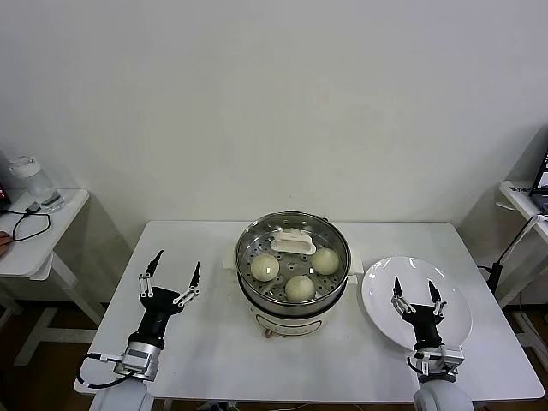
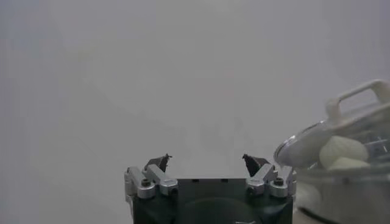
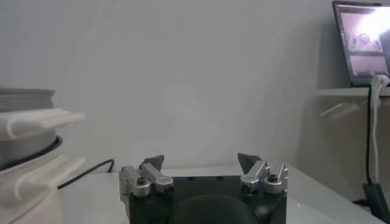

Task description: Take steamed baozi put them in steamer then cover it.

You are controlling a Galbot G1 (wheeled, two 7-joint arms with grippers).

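From where I sit the job looks finished: I count three steamed baozi (image 1: 300, 287) in the steamer (image 1: 293, 257) mid-bench, a fourth maybe hidden, and the cover (image 1: 293, 241) sits on top. The plate (image 1: 377, 295) is bare. Left pincer (image 1: 171, 272) and right pincer (image 1: 417, 292) hover spread, holding nothing.
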